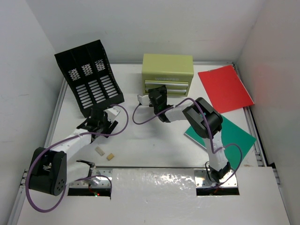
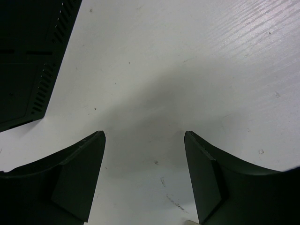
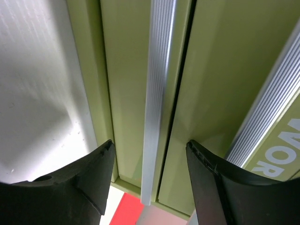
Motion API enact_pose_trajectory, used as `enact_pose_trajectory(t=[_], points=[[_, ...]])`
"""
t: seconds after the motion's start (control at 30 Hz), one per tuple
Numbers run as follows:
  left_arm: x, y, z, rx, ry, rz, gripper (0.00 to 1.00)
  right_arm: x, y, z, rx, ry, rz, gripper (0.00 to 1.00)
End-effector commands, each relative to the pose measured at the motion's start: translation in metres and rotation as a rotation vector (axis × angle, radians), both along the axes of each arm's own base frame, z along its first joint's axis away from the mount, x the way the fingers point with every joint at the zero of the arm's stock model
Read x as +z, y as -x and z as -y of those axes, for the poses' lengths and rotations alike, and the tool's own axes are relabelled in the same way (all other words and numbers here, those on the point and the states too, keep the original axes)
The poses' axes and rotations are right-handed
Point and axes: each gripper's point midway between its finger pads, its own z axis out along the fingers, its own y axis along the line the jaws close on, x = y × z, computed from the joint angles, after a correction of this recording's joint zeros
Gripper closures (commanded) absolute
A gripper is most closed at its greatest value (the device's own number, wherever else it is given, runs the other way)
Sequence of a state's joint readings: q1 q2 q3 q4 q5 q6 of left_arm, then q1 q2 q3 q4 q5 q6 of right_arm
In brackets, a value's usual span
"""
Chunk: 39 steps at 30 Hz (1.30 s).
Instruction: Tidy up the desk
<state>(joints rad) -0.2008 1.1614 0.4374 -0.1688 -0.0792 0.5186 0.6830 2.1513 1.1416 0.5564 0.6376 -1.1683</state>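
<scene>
- The desk (image 1: 154, 145) spans the floor between the white walls. Its thin metal rail runs along the left wall, with a narrow bare strip between that rail and the rack.
- A black slotted file rack (image 1: 89, 77) stands at the back left, tilted backward, with its lower front edge just beside the left arm's wrist.
- The left gripper (image 2: 144, 136) is low over the desk in front of the rack. Its fingers are spread with only bare white surface between them, so it is released and empty. The rack's corner is apart from them.
- A small pale piece (image 1: 100, 151) and a tan block (image 1: 110, 157) lie close together near the front edge, with open surface to their right.
- An olive-green drawer chest (image 1: 168, 74) sits at the back centre.
- The right gripper (image 3: 150, 143) faces the chest's front. Its fingers are spread on either side of a ribbed silver drawer handle (image 3: 157, 70) with a gap on each side, so it is released.
- A red folder (image 1: 225, 88) lies flat at the back right, near the right rail.
- A green folder (image 1: 234, 136) lies in front of the red folder, partly under the right arm.
</scene>
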Motion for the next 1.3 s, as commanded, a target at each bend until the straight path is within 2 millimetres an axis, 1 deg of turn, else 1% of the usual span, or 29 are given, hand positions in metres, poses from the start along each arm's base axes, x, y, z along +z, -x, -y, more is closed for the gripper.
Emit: enact_pose_trajectory(t=[0.0, 0.1, 0.13, 0.17, 0.3, 0.5, 0.57, 0.77, 0.83, 0.9, 0.93, 0.97, 1.0, 1.03, 1.07, 1.1, 1.13, 1.17, 1.2, 1.27], points=[[0.015, -0.016, 0.001, 0.008, 0.012, 0.057, 0.33, 0.032, -0.005, 0.003, -0.027, -0.038, 0.084, 0.39], [0.015, -0.016, 0.001, 0.007, 0.011, 0.056, 0.33, 0.042, -0.001, 0.003, -0.016, -0.073, 0.09, 0.35], [0.015, -0.016, 0.0, 0.007, 0.011, 0.054, 0.33, 0.044, 0.001, 0.002, -0.011, -0.085, 0.091, 0.28], [0.015, -0.016, 0.001, 0.007, 0.011, 0.054, 0.34, 0.047, 0.001, 0.002, -0.013, -0.104, 0.097, 0.25], [0.014, -0.016, 0.0, 0.009, 0.01, 0.051, 0.33, 0.053, -0.001, -0.002, 0.009, -0.115, 0.122, 0.23], [0.012, -0.017, 0.0, 0.01, 0.006, 0.036, 0.33, 0.045, -0.005, 0.0, -0.001, -0.116, 0.111, 0.23], [0.01, -0.017, 0.0, 0.012, 0.004, 0.03, 0.34, 0.039, -0.009, 0.004, -0.013, -0.112, 0.102, 0.23], [0.011, -0.017, 0.0, 0.012, 0.005, 0.032, 0.34, 0.035, -0.026, 0.011, -0.035, -0.106, 0.11, 0.25], [0.011, -0.017, 0.0, 0.012, 0.005, 0.032, 0.34, 0.034, -0.03, 0.01, -0.036, -0.102, 0.119, 0.26], [0.01, -0.017, 0.0, 0.012, 0.004, 0.03, 0.34, 0.028, -0.031, 0.011, -0.036, -0.085, 0.123, 0.29], [0.01, -0.017, 0.0, 0.012, 0.004, 0.03, 0.34, 0.03, -0.031, 0.01, -0.03, -0.086, 0.146, 0.32], [0.01, -0.017, 0.0, 0.012, 0.004, 0.03, 0.34, 0.027, -0.032, 0.01, -0.028, -0.085, 0.152, 0.34], [0.011, -0.017, 0.0, 0.012, 0.005, 0.032, 0.34, 0.032, -0.033, 0.01, -0.027, -0.104, 0.185, 0.37], [0.011, -0.017, 0.0, 0.012, 0.005, 0.032, 0.34, 0.031, -0.032, 0.01, -0.021, -0.092, 0.195, 0.43], [0.011, -0.017, 0.0, 0.013, 0.004, 0.032, 0.34, 0.027, -0.032, 0.01, -0.018, -0.085, 0.202, 0.46], [0.011, -0.017, 0.0, 0.012, 0.005, 0.032, 0.34, 0.032, -0.033, 0.011, -0.013, -0.081, 0.235, 0.48], [0.011, -0.017, 0.0, 0.012, 0.005, 0.032, 0.34, 0.031, -0.033, 0.011, -0.012, -0.075, 0.244, 0.53], [0.011, -0.017, 0.0, 0.012, 0.005, 0.032, 0.34, 0.032, -0.034, 0.011, -0.011, -0.071, 0.257, 0.55], [0.011, -0.017, 0.0, 0.012, 0.005, 0.032, 0.33, 0.029, -0.035, 0.012, -0.011, -0.064, 0.265, 0.58], [0.01, -0.017, 0.0, 0.012, 0.004, 0.03, 0.34, 0.028, -0.038, 0.013, -0.016, -0.068, 0.268, 0.68]])
